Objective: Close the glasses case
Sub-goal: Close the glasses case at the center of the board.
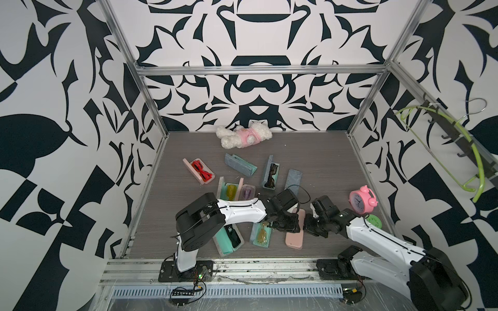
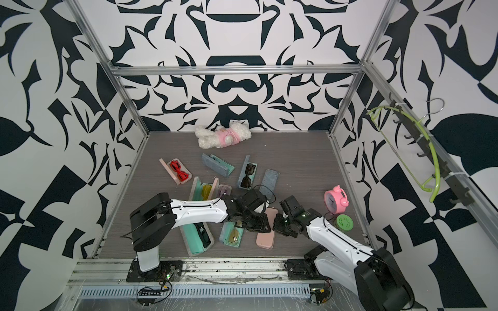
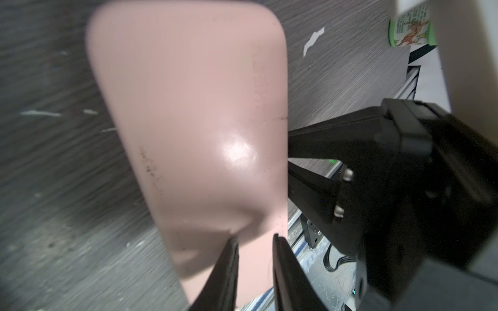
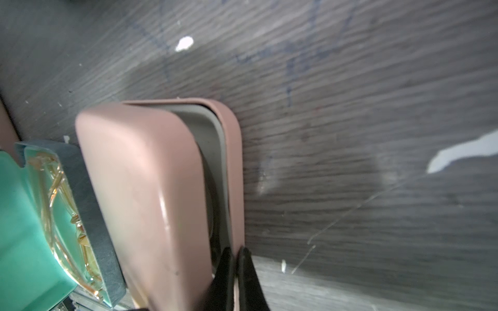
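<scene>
One grey wood-grain tabletop (image 1: 323,161) carries a smooth, round-cornered pink glasses case (image 1: 294,237) near its front edge, lid slightly ajar over a grey lining. The right gripper (image 4: 235,251) pinches the case's base rim. The left gripper (image 3: 253,239) has its thin black fingers narrowly apart at the lid.

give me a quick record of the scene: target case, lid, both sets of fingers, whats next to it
target: pink glasses case, front middle
lid: nearly down, gap left along one edge
left fingers: slightly apart, tips at the lid
right fingers: pinched on the base rim
nearby: open teal case with yellow glasses, beside it
task: not yet closed
</scene>
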You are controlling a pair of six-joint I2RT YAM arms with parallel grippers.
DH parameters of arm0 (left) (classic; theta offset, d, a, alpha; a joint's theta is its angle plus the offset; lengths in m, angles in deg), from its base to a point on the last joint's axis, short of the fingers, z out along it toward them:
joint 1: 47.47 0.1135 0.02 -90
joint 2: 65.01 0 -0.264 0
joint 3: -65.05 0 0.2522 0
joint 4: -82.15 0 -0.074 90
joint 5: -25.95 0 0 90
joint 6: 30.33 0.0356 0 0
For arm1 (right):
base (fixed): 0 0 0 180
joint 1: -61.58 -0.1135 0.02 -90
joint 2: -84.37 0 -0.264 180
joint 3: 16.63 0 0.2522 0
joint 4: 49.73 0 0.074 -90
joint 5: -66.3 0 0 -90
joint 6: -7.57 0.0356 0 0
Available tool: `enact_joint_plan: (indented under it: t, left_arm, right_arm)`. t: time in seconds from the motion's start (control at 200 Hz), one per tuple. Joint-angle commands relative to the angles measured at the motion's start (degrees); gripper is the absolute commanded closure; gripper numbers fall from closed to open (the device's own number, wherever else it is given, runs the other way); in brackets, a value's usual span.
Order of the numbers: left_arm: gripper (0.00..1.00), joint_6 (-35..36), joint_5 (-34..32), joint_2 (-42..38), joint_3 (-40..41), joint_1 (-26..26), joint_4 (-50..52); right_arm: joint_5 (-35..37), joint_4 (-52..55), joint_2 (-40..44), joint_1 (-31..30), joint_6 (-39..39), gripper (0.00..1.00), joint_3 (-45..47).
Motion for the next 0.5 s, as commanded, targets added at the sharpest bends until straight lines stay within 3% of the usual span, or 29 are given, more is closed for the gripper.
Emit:
enact_joint_plan:
  t: [0.0,0.24,0.495]
  left_arm:
    - [0.66,-0.72,-0.23,0.23,0.00,1.22,0.02]
    - [0.29,-1.13,0.17,-3.17,0.24,5.34,0.02]
    - [0.16,-0.89,0.24,-2.55,-1.00,7.55,1.56]
  right_arm:
    - [2.72,-0.11,1.20,0.04,0.11,0.93,0.39]
    - [2.99,0.26,1.90,0.12,0.20,0.93,-0.07]
    - [3.16,0.35,2.01,0.04,0.11,0.92,-0.58]
